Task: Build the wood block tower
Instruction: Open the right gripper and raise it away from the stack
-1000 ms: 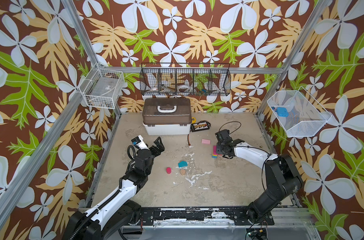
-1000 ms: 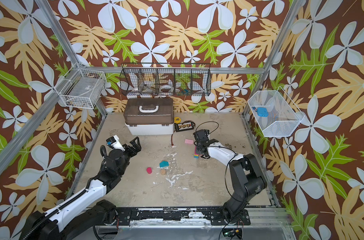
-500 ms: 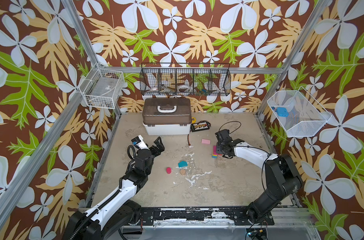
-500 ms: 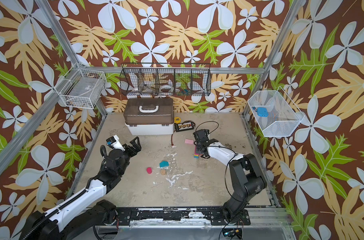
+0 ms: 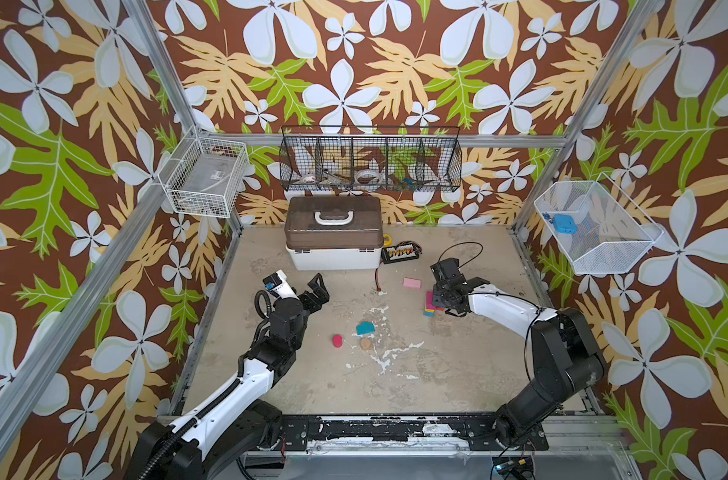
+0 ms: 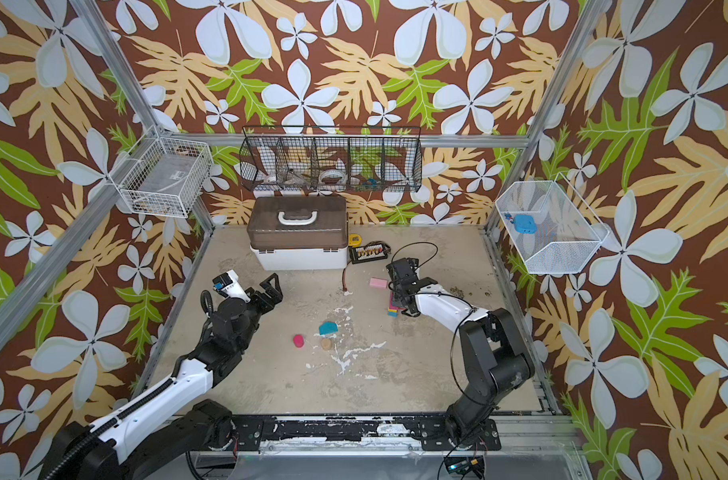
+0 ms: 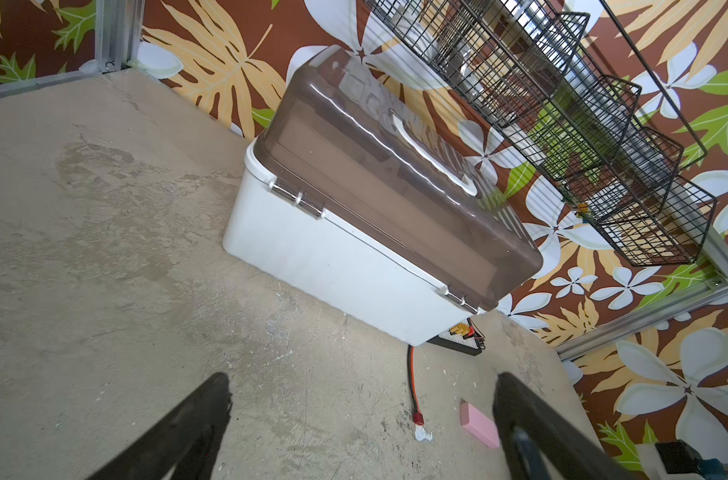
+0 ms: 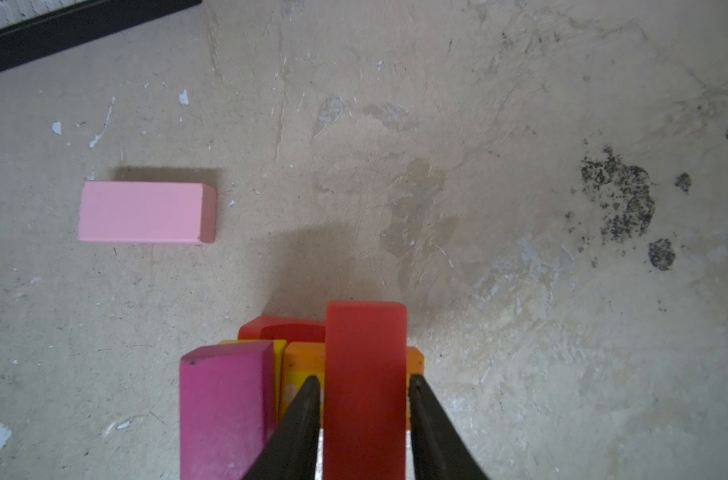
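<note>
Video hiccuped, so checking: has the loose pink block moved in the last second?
No. The pink block lies flat at the same gap from the front right corner of the toolbox as a second ago.

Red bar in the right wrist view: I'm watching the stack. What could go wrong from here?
The right end effector straddles the red bar closely; withdrawing could drag it off the orange block. The magenta bar sits right alongside, so a finger might nudge it.
</note>
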Tool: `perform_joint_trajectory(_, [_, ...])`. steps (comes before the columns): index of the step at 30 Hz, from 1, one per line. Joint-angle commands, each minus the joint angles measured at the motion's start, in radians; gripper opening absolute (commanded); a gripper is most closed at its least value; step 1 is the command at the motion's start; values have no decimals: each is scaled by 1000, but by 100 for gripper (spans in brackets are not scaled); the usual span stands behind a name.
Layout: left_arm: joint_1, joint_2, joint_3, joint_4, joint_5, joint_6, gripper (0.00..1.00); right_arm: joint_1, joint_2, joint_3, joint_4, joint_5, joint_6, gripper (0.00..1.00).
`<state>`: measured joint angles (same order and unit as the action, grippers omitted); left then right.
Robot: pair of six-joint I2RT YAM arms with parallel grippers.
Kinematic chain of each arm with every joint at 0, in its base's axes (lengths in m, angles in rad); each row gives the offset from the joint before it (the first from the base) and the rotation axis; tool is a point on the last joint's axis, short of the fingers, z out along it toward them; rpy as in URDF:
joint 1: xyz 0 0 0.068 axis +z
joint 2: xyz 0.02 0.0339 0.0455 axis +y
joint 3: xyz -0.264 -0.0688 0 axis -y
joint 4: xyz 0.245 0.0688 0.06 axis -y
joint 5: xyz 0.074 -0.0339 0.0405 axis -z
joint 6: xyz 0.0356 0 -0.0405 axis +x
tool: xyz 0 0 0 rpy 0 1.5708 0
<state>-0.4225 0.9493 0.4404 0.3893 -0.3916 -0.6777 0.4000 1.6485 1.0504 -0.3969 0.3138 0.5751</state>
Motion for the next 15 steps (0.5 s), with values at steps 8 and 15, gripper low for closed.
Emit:
perform_joint_trajectory(8, [1,2,9,6,-6,-4,100,6,-168,-2,-38,-8,19,38])
perform_joint_trajectory(15, [1,1,9,6,-4,-4,100,126,-301,15,-6,8,-18,53])
